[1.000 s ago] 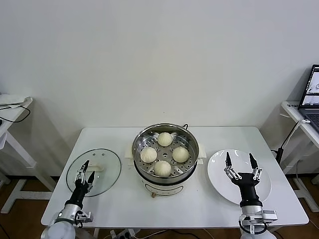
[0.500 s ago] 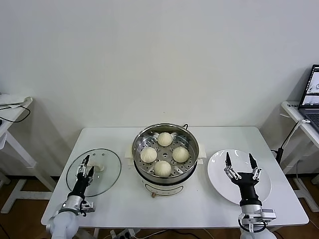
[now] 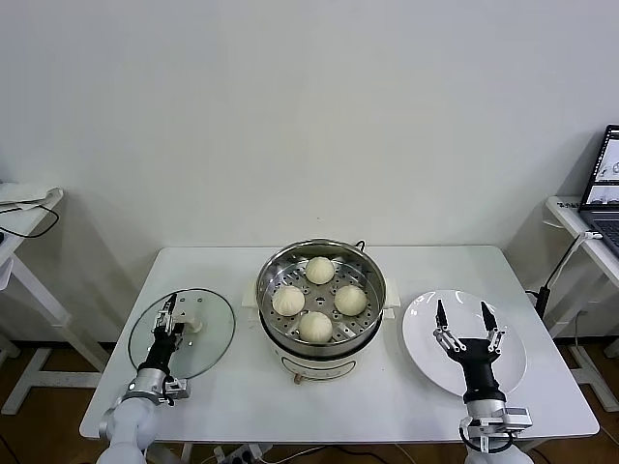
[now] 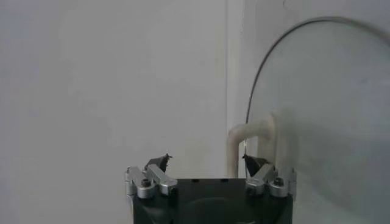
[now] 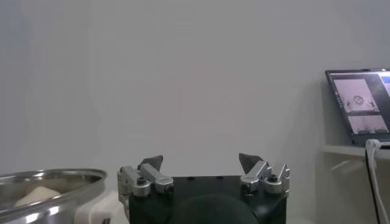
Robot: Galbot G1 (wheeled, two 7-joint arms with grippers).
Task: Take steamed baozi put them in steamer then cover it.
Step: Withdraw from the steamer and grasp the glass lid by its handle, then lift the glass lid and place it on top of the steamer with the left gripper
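- four steamed baozi [image 3: 319,299] sit in the steamer [image 3: 321,290].
- left gripper [image 3: 171,314], released, hovers over the cover [image 3: 183,333].
- right gripper [image 3: 461,316], released, above the plate [image 3: 511,359].

Surface: white table [image 3: 242,391]
Left: cover [image 3: 208,338]
Centre: steamer [image 3: 321,311], on white base
Right: white plate [image 3: 426,338]

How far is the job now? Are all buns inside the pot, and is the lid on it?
Done: all four buns sit on the tray inside the steamer, and the plate is bare. In hand: the left gripper, open, is over the glass lid by its white handle, not gripping it. The right gripper is open above the plate. Left: lift the lid onto the steamer.
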